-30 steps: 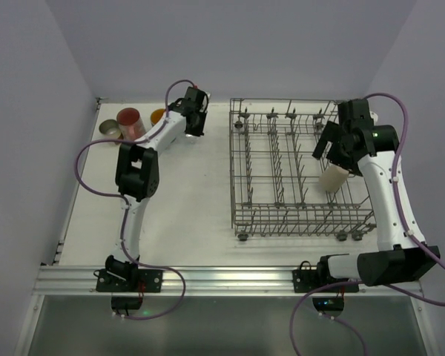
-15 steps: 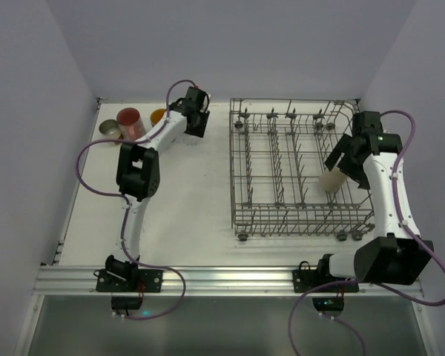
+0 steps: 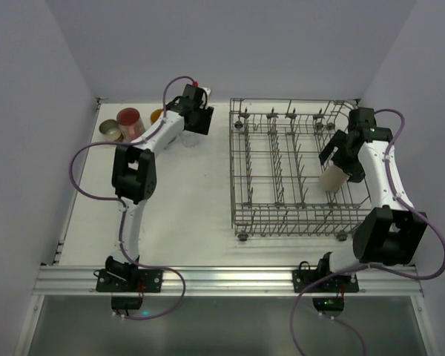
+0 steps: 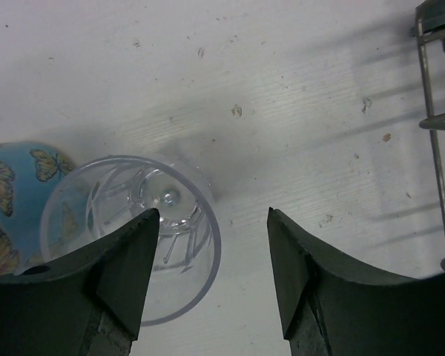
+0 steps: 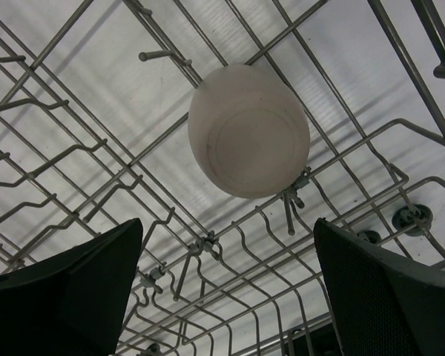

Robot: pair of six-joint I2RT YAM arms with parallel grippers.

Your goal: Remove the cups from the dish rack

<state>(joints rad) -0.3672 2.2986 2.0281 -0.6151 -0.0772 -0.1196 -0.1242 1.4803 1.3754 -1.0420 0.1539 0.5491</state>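
Cups are found in two places. One plain beige cup [image 3: 332,180] [image 5: 248,141] lies in the dish rack [image 3: 304,222], tilted among the tines at the rack's right side, with its base turned toward the right wrist camera. The other cups are grouped on the table [image 3: 185,200] near its far left corner, well apart from the rack. There a pink mug [image 3: 130,122] is seen with a tan cup [image 3: 110,131] just beside it, and an orange-toned cup [image 3: 158,115] is partly hidden by the left arm. In the left wrist view a clear glass tumbler [image 4: 170,215] is shown standing upright on the table, with a blue butterfly mug [image 4: 11,193] just beside it.

The left gripper [image 4: 211,222] [image 3: 195,122] is positioned above the tumbler with its jaws spread, and nothing is gripped. One finger [image 4: 126,274] overlaps the tumbler's rim, though whether it touches the glass cannot be told. The other finger [image 4: 304,274] stands clear of the glass. The right gripper [image 5: 226,297] [image 3: 340,157] is poised over the beige cup with its jaws spread wide. The cup is seen in the gap between them, lower down and untouched.
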